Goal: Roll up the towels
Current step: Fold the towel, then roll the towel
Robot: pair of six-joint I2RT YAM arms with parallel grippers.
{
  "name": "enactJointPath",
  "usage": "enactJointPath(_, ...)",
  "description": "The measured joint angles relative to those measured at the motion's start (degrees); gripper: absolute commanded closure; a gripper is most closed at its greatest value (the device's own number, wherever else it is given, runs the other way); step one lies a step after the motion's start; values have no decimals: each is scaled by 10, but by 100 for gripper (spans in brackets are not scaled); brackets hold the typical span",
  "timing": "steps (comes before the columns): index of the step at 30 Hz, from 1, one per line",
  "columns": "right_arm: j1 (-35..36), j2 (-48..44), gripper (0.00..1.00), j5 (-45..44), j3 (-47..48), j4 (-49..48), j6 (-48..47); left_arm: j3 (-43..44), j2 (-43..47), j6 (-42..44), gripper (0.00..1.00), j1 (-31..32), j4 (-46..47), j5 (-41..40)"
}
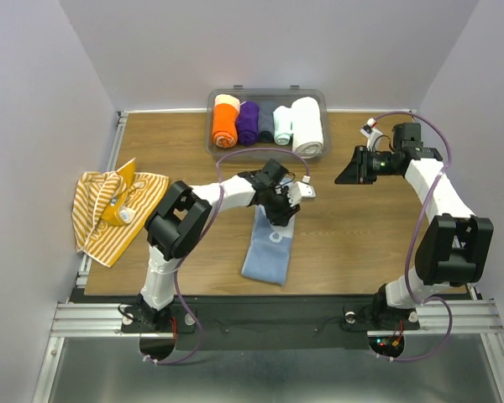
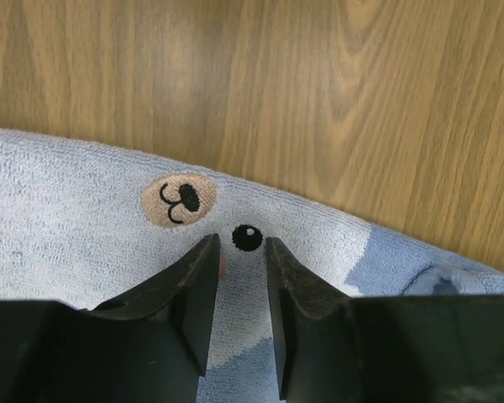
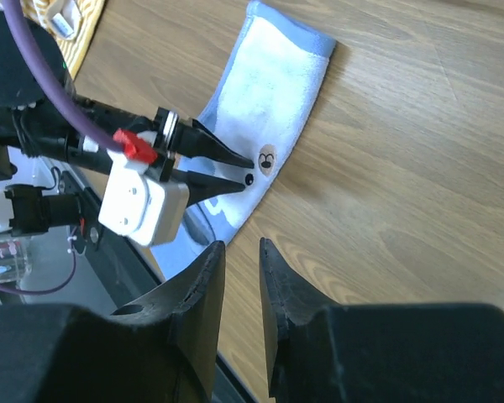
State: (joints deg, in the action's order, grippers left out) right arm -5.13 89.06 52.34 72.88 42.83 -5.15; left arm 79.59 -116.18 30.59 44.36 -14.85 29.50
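Observation:
The pale blue towel lies flat and unrolled on the wooden table, its long side running toward the front edge. It also shows in the left wrist view, with a stitched face, and in the right wrist view. My left gripper is open by a narrow gap, tips low over the towel's middle, holding nothing. The striped yellow-orange towel lies crumpled at the table's left edge, far from both grippers. My right gripper is open and empty above bare wood at the right.
A clear bin at the back holds rolled cloths: orange, purple, a dark one, pale mint and a thick white roll. The left arm's white camera block sits close by the blue towel.

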Motion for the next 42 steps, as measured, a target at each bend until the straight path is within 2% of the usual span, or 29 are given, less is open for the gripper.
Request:
enactJointPath(5,0,0,71,3,0,0,-2,17,-5,-10,60,-29,-14,-9)
enactJointPath(9,0,0,70,6,0,1,-2,80,-48,-17,59,-68,-22,-20)
enactJointPath(12,0,0,70,6,0,3,-4,96,-56,-18,58,-84,-23,-26)
enactJointPath(15,0,0,69,5,0,4,-7,96,-56,-17,55,-88,-28,-26)
enactJointPath(18,0,0,66,6,0,5,-11,92,-37,-17,44,-85,-33,-26)
enactJointPath(19,0,0,63,6,0,5,-12,85,-21,-17,18,-85,-33,-26)
enactJointPath(20,0,0,59,6,0,6,-13,72,8,-8,5,-84,-31,-26)
enactJointPath(21,0,0,54,7,0,7,-15,58,39,-9,1,-84,-31,-27)
enactJointPath(23,1,0,30,11,0,7,-17,21,130,9,1,-84,-26,-28)
enactJointPath(24,6,-2,11,10,-1,7,-21,-3,182,21,1,-83,-19,-30)
enactJointPath(27,25,-15,8,-1,-12,5,-28,-80,362,64,1,-80,-2,-34)
enactJointPath(31,91,-42,8,-37,-38,-1,-30,-214,525,90,1,-65,39,-59)
enactJointPath(33,129,-53,7,-69,-54,-8,-30,-277,573,76,1,-61,44,-81)
enactJointPath(37,191,-87,0,-174,-94,-56,-28,-337,582,69,1,-63,24,-104)
enactJointPath(39,193,-95,0,-206,-99,-73,-29,-358,589,82,1,-61,14,-92)
enactJointPath(42,190,-86,0,-221,-97,-100,-26,-414,631,91,1,-6,25,-111)
